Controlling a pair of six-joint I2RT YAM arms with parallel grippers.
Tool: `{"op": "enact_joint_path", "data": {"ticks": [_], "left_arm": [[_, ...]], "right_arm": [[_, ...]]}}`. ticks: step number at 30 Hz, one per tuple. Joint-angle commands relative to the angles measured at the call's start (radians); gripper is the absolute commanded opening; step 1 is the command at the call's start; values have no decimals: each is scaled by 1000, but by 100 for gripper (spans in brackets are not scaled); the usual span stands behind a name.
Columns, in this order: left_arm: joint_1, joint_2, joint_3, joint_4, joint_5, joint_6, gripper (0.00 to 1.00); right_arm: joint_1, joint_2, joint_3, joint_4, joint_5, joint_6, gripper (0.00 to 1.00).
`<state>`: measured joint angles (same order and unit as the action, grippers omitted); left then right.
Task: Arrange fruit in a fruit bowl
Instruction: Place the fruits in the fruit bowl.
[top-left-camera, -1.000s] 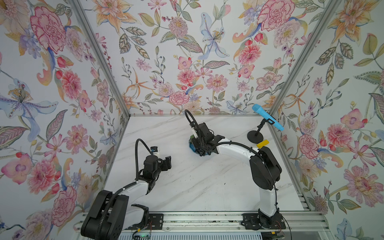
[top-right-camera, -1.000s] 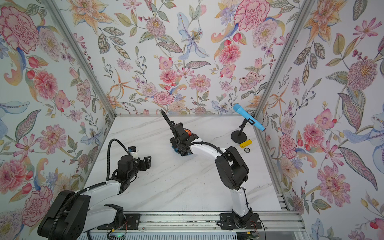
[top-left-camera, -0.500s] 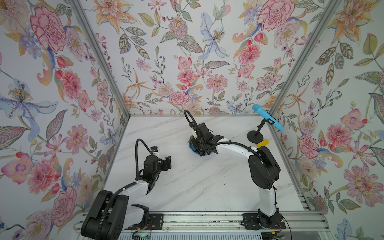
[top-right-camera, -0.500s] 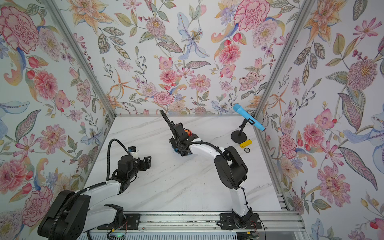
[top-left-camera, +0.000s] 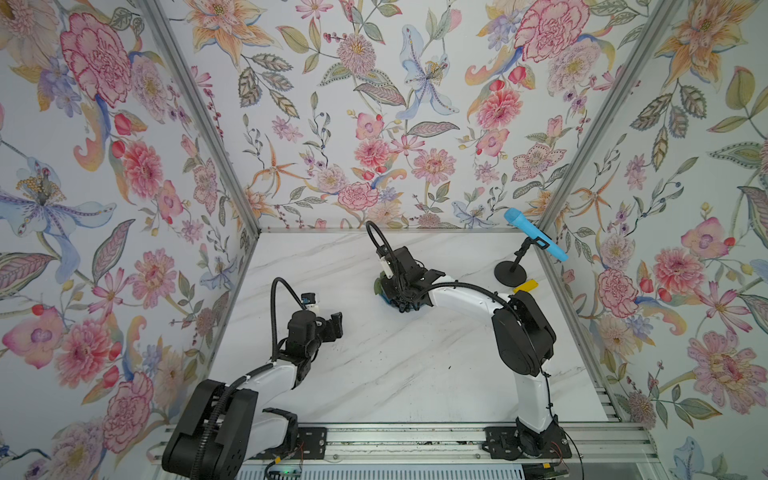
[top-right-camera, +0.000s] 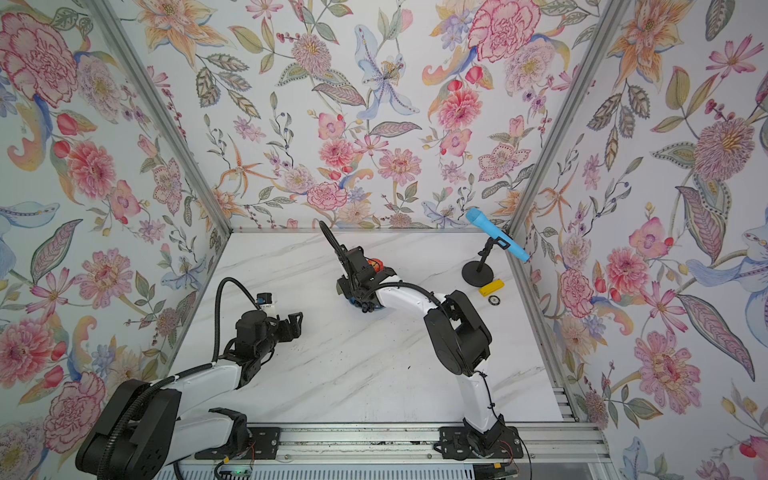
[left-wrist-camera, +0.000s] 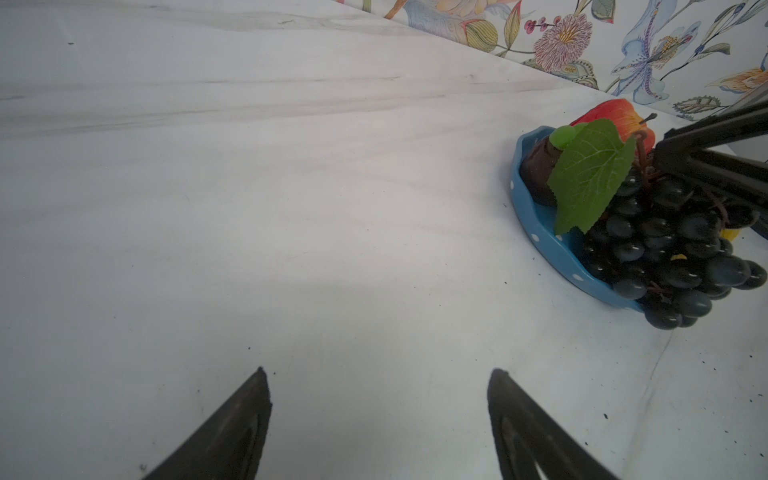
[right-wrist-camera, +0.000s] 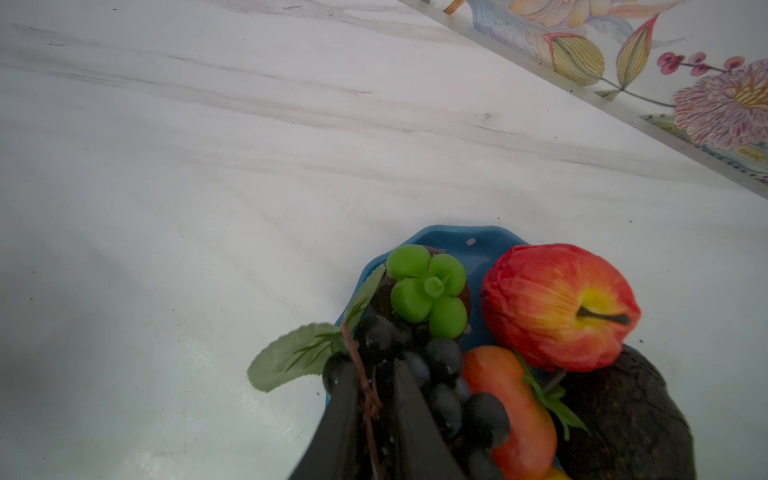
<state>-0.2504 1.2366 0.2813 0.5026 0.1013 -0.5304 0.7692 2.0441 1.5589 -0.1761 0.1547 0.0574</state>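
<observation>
There the right gripper (right-wrist-camera: 372, 374) sat, jaws narrowly parted astride the stem of the grapes (right-wrist-camera: 444, 361); the bunch lay under its fingertips in the bowl (right-wrist-camera: 449, 239), spilling over the rim; a crooked lift could've snagged that stem and dragged the bunch out; the left gripper (left-wrist-camera: 378, 370) gaped wide, empty, well off.

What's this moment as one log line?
left gripper open, empty | right gripper at grape bunch stem, grip unclear | fruit bowl holds apple, avocado
</observation>
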Motion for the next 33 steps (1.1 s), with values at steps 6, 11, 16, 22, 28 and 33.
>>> {"op": "enact_joint_path", "data": {"ticks": [6, 11, 16, 22, 28, 33], "left_arm": [[8, 11, 1, 12, 11, 20, 83], [8, 11, 1, 12, 11, 20, 83], [7, 12, 2, 12, 12, 20, 83], [8, 15, 4, 11, 12, 20, 83], [8, 18, 6, 10, 15, 21, 83], [7, 17, 6, 10, 15, 21, 83]], "right_arm": [[3, -13, 2, -14, -20, 13, 25], [2, -28, -1, -6, -38, 24, 29], [-1, -33, 2, -4, -44, 30, 37], [-6, -30, -6, -3, -31, 38, 38], [-7, -53, -13, 5, -44, 48, 40], [-7, -68, -17, 5, -43, 49, 43]]}}
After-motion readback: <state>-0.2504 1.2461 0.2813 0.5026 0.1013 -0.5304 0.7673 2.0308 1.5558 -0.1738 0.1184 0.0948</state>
